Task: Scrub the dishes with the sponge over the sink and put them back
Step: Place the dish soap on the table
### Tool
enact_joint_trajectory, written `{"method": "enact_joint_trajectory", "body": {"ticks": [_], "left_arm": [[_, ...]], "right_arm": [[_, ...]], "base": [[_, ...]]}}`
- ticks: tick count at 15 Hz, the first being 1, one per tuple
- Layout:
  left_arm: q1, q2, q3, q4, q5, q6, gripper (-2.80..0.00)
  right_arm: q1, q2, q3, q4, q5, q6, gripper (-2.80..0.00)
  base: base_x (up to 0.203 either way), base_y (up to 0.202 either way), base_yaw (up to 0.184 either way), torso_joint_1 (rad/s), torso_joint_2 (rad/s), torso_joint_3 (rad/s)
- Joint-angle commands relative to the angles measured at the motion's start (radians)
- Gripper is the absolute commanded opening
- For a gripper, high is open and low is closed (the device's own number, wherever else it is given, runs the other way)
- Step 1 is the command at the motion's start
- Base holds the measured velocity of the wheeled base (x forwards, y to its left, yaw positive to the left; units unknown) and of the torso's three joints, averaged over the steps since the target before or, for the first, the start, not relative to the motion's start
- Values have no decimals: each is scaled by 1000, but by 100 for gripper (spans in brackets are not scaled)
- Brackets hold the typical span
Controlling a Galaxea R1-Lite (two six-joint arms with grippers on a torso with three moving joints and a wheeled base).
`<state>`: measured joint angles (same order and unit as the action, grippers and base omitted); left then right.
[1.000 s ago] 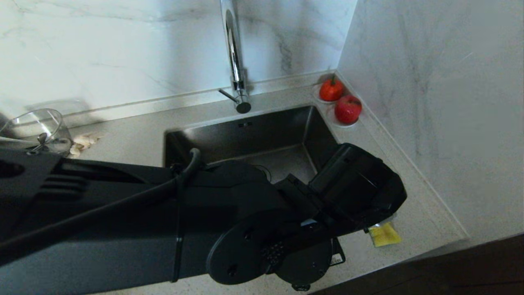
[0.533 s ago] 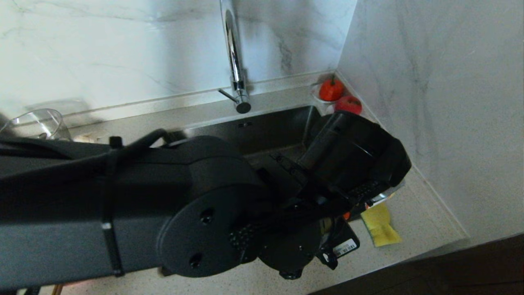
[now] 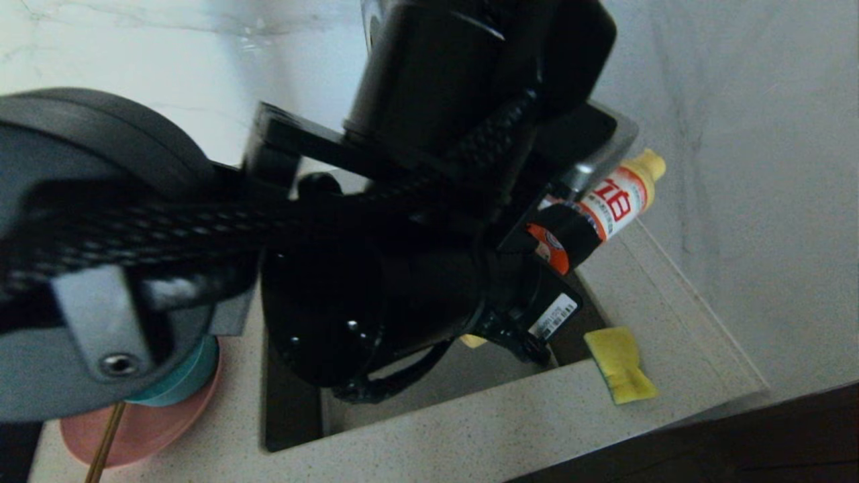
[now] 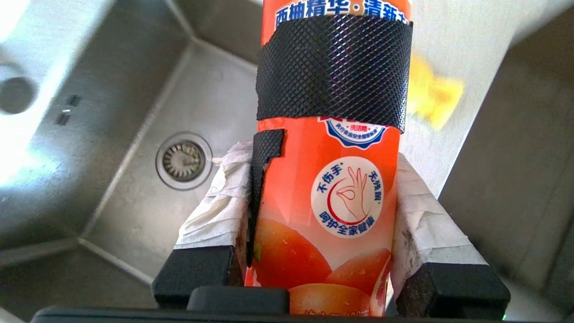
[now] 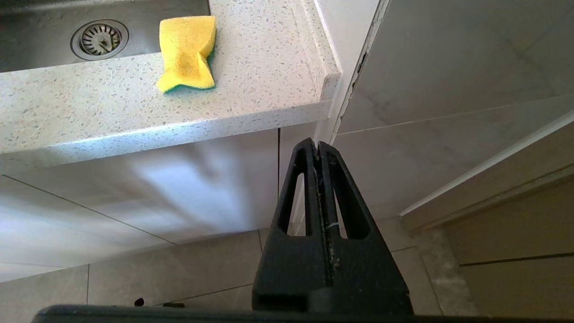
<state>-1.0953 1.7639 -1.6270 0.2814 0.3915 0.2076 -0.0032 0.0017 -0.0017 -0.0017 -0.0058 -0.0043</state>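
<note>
My left gripper is shut on an orange dish-soap bottle, its white-wrapped fingers pressing both sides. It holds the bottle high over the steel sink, the yellow cap tilted toward the right wall. The yellow sponge lies on the counter at the sink's front right corner, apart from the gripper. At the lower left, a teal bowl sits on a pink plate, with a brown chopstick beside them. My right gripper hangs shut and empty below the counter edge. The arm hides the tap.
The round drain strainer sits in the sink floor. A marble wall closes the right side just past the sponge. The left arm fills most of the head view.
The left arm has risen from low beside the sponge and swung up, lifting the soap bottle into view. It now covers the tap and the red fruit; the plate and bowl show.
</note>
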Motion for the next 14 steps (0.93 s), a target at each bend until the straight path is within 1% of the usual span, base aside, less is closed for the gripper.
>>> {"method": "enact_joint_trajectory", "body": {"ticks": [1, 4, 5, 8, 11, 12, 14], "left_arm": [[2, -87, 3, -17, 3, -34, -280], [4, -170, 4, -43, 6, -112, -280], [4, -198, 1, -48, 6, -129, -280], [5, -270, 1, -101, 7, -139, -280], [8, -355, 18, -116, 7, -139, -280], [23, -381, 20, -117, 6, -140, -280], [76, -431, 32, -122, 2, -151, -280]], "right_arm": [[0, 1, 1, 0, 0, 0, -280], [0, 1, 0, 0, 0, 0, -280], [0, 1, 0, 0, 0, 0, -280], [0, 0, 1, 0, 0, 0, -280], [0, 0, 0, 0, 0, 0, -280], [0, 0, 0, 0, 0, 0, -280], [0, 1, 0, 0, 0, 0, -280]], "base": [[0, 0, 0, 0, 0, 0], [0, 0, 0, 0, 0, 0], [0, 0, 0, 0, 0, 0], [0, 0, 0, 0, 0, 0], [0, 0, 0, 0, 0, 0], [0, 0, 0, 0, 0, 0], [0, 0, 0, 0, 0, 0]]}}
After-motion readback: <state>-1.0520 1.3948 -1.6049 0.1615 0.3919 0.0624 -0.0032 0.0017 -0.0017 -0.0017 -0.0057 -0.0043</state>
